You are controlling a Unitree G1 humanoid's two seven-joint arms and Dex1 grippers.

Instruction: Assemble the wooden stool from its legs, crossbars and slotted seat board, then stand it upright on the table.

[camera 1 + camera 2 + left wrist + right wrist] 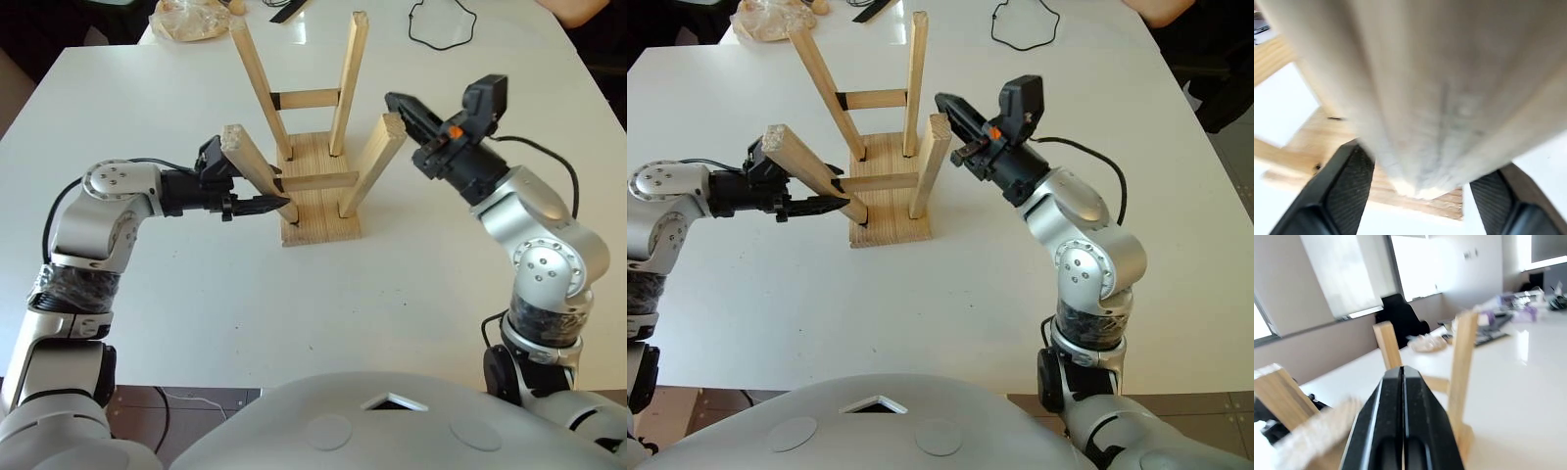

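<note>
The wooden stool lies upside down mid-table, its slotted seat board point(318, 223) flat on the white top and its legs pointing up. Two crossbars point(309, 98) point(318, 180) join the legs. My left gripper point(267, 206) is shut on the near-left leg point(250, 159), low down by the seat board; in the left wrist view that leg point(1449, 98) sits between the fingers point(1349, 186). My right gripper point(400, 104) is shut with nothing in it, just above and behind the top of the near-right leg point(375, 164). The right wrist view shows its closed tips point(1402, 371) before the legs.
A crumpled clear bag point(191, 18) lies at the table's far edge, behind the stool. A black cable point(441, 24) loops at the far right. The white tabletop point(294, 323) is bare in front of the stool and to both sides.
</note>
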